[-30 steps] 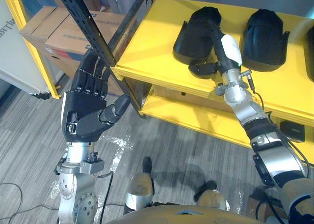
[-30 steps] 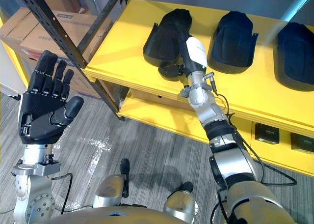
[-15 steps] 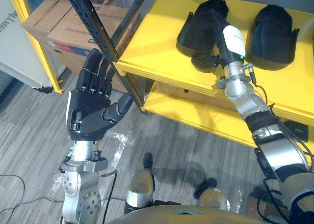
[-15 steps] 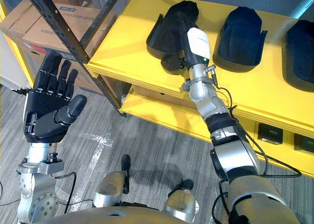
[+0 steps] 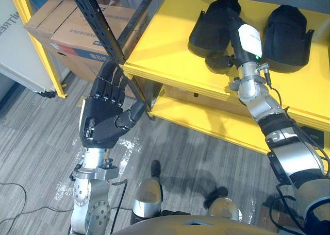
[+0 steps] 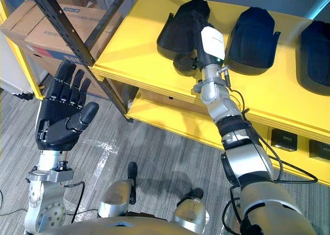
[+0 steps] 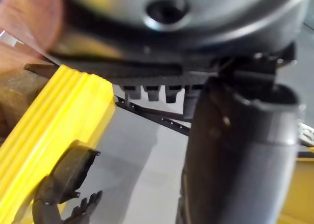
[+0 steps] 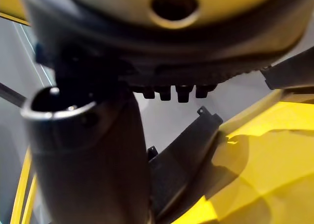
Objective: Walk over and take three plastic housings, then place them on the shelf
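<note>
Three black plastic housings lie in a row on the yellow shelf [image 5: 165, 49]: a left one [image 5: 209, 31], a middle one [image 5: 286, 31] and a right one [image 6: 317, 49]. My right hand [image 5: 246, 39] reaches onto the left housing, its straight fingers lying along the top and its thumb by the near rim. In the right wrist view, that housing's rim [image 8: 186, 155] shows between the thumb [image 8: 93, 160] and the fingers. Raised in front of the shelf's left corner, my left hand [image 5: 103, 124] is open and holds nothing.
A black slanted rack post [image 5: 100, 26] crosses just behind my left hand. Cardboard boxes [image 5: 62, 34] stand behind it on the left. A lower yellow shelf [image 5: 206, 119] holds small black boxes [image 6: 282, 138]. Grey floor lies below.
The camera has shifted a little. My left hand has drifted right, closer to the shelf corner. My right hand stays on the left housing.
</note>
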Tool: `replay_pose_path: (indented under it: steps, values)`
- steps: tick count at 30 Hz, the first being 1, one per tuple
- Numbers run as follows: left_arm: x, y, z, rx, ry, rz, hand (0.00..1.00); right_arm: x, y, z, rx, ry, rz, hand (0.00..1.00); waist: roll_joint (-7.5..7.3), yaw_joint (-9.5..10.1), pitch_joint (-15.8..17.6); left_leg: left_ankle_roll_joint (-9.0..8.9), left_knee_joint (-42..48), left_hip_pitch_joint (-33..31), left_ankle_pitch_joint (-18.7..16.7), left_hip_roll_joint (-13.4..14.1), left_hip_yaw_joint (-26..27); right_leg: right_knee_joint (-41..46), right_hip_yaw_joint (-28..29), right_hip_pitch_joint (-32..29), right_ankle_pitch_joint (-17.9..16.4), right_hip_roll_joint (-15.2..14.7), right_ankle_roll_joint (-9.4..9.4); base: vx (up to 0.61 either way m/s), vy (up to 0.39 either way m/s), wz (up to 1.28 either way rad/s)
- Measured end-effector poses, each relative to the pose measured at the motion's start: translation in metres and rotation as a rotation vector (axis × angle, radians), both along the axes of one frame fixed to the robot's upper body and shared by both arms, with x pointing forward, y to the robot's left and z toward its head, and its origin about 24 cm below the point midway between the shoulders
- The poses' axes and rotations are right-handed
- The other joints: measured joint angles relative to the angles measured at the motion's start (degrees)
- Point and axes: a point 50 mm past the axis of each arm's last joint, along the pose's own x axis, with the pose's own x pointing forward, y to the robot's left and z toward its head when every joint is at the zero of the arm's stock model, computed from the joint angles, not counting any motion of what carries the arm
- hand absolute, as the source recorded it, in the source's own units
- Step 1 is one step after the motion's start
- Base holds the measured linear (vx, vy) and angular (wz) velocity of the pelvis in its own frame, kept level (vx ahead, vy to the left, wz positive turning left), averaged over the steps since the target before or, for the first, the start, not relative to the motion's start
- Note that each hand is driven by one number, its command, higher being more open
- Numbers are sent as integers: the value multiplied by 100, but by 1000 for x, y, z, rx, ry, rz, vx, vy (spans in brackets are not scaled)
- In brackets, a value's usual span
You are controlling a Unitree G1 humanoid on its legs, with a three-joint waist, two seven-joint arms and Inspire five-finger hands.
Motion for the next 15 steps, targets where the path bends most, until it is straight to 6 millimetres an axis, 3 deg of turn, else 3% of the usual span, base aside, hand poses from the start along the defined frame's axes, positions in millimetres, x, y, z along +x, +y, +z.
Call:
replay_pose_path:
  steps: [10, 15]
  values:
    - [3, 1, -10, 1, 47, 3, 100, -3, -3, -12, -32, 45, 9, 100, 115, 1, -164, -13, -217, 262, 67, 20, 101, -332, 11, 230, 120, 140, 66, -3, -7, -2]
    - [3, 2, -16, 10, 83, 22, 100, -26, 14, -32, -35, 50, 145, 100, 75, 3, -516, -26, -318, 314, 75, 49, 283, -785, 109, 290, 347, 320, 91, 22, -12, -13]
